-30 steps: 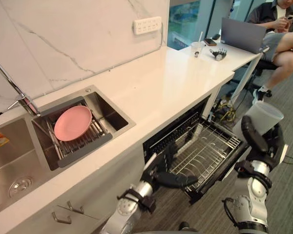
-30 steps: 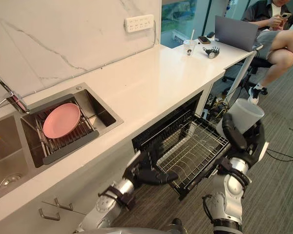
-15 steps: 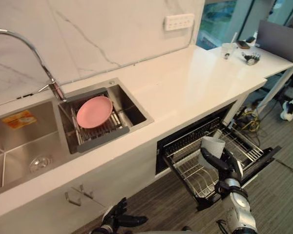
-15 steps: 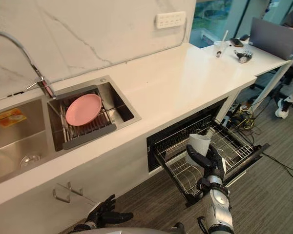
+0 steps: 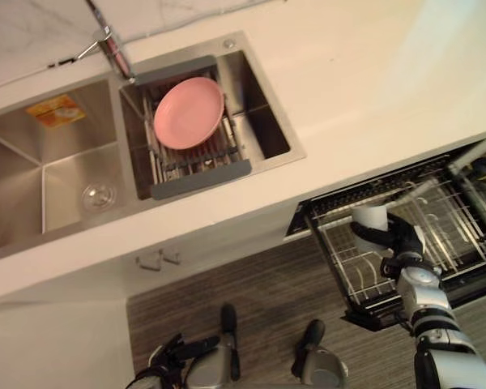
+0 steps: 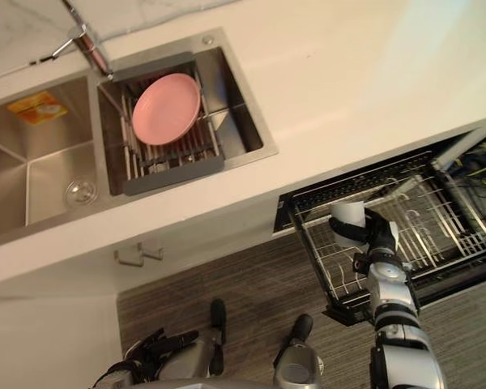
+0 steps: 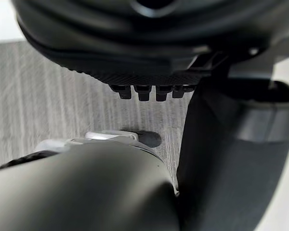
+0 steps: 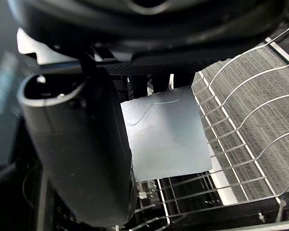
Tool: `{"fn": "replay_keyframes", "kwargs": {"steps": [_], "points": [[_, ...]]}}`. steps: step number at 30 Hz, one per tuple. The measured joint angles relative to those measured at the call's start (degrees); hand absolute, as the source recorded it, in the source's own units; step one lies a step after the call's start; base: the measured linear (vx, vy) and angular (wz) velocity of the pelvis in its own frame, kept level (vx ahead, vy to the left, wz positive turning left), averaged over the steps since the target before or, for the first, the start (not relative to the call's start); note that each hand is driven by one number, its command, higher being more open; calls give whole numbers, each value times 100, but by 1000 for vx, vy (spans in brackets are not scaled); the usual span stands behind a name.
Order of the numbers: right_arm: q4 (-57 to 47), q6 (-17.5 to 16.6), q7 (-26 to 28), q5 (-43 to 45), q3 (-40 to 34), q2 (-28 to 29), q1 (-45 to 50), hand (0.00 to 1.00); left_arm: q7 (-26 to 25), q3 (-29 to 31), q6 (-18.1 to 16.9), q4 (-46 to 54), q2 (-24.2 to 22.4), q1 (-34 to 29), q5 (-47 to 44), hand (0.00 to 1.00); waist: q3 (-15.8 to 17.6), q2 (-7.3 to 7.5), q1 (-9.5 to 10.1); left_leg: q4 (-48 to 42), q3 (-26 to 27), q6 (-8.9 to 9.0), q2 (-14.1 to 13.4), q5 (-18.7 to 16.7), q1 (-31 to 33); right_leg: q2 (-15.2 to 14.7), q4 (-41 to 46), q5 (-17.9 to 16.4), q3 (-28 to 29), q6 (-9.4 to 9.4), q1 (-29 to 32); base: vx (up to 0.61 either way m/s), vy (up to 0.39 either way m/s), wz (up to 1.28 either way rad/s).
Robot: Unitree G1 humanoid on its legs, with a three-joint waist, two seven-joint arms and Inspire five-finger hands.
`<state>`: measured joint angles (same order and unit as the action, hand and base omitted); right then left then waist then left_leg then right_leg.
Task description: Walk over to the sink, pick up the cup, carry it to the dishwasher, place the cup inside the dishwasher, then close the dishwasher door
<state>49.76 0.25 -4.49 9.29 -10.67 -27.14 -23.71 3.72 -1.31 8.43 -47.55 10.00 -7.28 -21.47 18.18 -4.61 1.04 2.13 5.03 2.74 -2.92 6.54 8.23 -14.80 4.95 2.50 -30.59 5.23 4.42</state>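
Observation:
The white cup [image 5: 370,217] is tipped over in my right hand [image 5: 391,240], whose fingers and thumb curl round its lower part. It hangs just above the left end of the pulled-out wire rack [image 5: 448,220] of the open dishwasher. In the right wrist view the cup [image 8: 164,133] shows past the thumb [image 8: 82,149], with rack wires [image 8: 241,120] beneath it. My left hand [image 5: 172,355] is low by my side over the grey floor, fingers relaxed and holding nothing.
The white counter [image 5: 356,81] runs above the dishwasher. A steel sink [image 5: 57,178] holds a pink plate [image 5: 189,112] on a drying rack, with the faucet [image 5: 110,42] behind. A cabinet handle [image 5: 159,259] sits below the counter edge.
The camera has tipped down to look from above. My right hand has brought the cup down over the rack's left end. My left hand has come down low by my side.

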Motion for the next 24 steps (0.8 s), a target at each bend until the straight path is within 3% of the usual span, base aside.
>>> {"fn": "replay_keyframes", "kwargs": {"steps": [4, 5, 6, 10, 18, 22, 24], "points": [[215, -23, 254, -225, 265, -337, -370, 0, 153, 0, 105, -3, -55, 170, -178, 100, 227, -249, 29, 101, -171, 6, 3, 199, 201, -91, 424, -232, -50, 82, 315, -105, -17, 26], [310, -24, 410, -219, 347, -425, -426, 100, 168, 1, 154, -5, -102, 190, -212, 100, 271, -339, 35, 190, -228, 17, -4, 280, 209, -114, 547, -312, -88, 74, 373, -85, -41, 24], [391, -18, 582, -217, 417, -477, -432, 100, 181, 38, 202, -10, -142, 212, -217, 100, 318, -411, 22, 245, -292, 40, -11, 334, 201, -137, 676, -403, -136, 54, 393, -99, -50, 23], [441, 15, 781, -217, 622, -479, -431, 100, 258, 150, 259, -20, -171, 251, -218, 100, 398, -456, 17, 278, -313, 83, -11, 367, 202, -242, 1052, -600, -129, 60, 536, -50, -49, 8], [124, 173, 119, -190, 511, -290, -131, 100, 114, 219, 330, -58, -243, 257, -214, 100, 392, -444, -2, 278, -171, 141, -27, 389, -31, -304, 1186, -719, -97, 72, 337, 1, -44, 1], [-467, 83, -447, -144, 5, 207, 498, 100, -51, 412, 416, -257, -267, 251, -235, 100, 248, -282, -27, 281, 193, 253, -90, 301, -330, -217, 974, -677, 72, 127, 83, -5, -36, -25], [-914, -57, -713, -104, -327, 557, 1152, 100, -205, 571, 522, -391, -259, 152, -332, 100, -65, -115, -56, 282, 396, 234, -166, 239, -405, -93, 769, -626, 176, 135, 12, 21, -51, -31]]}}
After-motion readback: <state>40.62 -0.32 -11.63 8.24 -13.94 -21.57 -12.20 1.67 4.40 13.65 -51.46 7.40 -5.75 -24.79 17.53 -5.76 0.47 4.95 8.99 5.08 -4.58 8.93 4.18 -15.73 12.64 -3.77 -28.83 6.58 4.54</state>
